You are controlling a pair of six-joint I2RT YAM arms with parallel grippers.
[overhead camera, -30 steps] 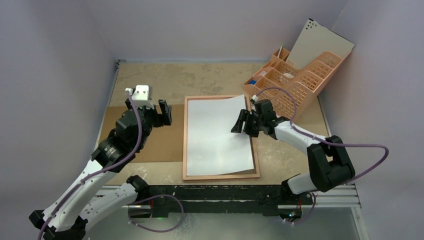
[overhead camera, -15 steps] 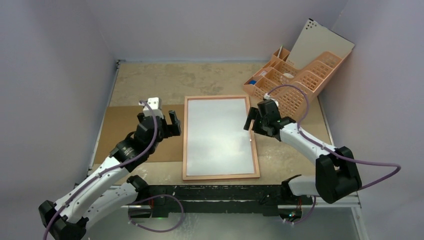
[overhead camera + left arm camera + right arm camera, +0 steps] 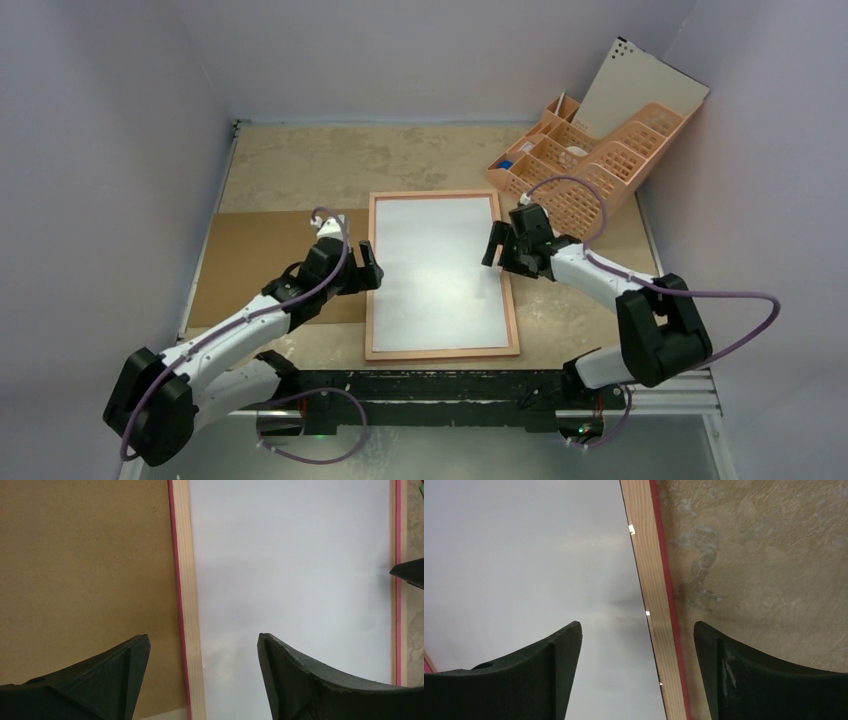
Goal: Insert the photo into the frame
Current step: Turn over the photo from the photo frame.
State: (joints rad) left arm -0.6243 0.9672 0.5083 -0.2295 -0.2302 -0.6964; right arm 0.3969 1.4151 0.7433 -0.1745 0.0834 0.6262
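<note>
The frame (image 3: 441, 352) lies reverse side up in the middle of the table, its pale wood rails showing. The photo (image 3: 440, 270) lies flat inside it, white back up. My left gripper (image 3: 368, 262) is open over the frame's left rail. In the left wrist view that gripper (image 3: 202, 637) straddles the rail (image 3: 187, 580), with the photo (image 3: 295, 570) to its right. My right gripper (image 3: 495, 245) is open over the right rail. In the right wrist view it (image 3: 637, 625) spans the rail (image 3: 651, 580) and the photo's edge (image 3: 524, 555). Neither gripper holds anything.
A brown backing board (image 3: 265, 265) lies flat left of the frame, touching its left rail. A peach desk organiser (image 3: 590, 165) stands at the back right with a pale board (image 3: 640, 90) leaning behind it. Walls close in on the left, right and far sides.
The photo's raised right corner, near the right gripper a second ago, has dropped flat into the frame, and that gripper has drawn back to the right rail. The left arm moved right to the left rail.
</note>
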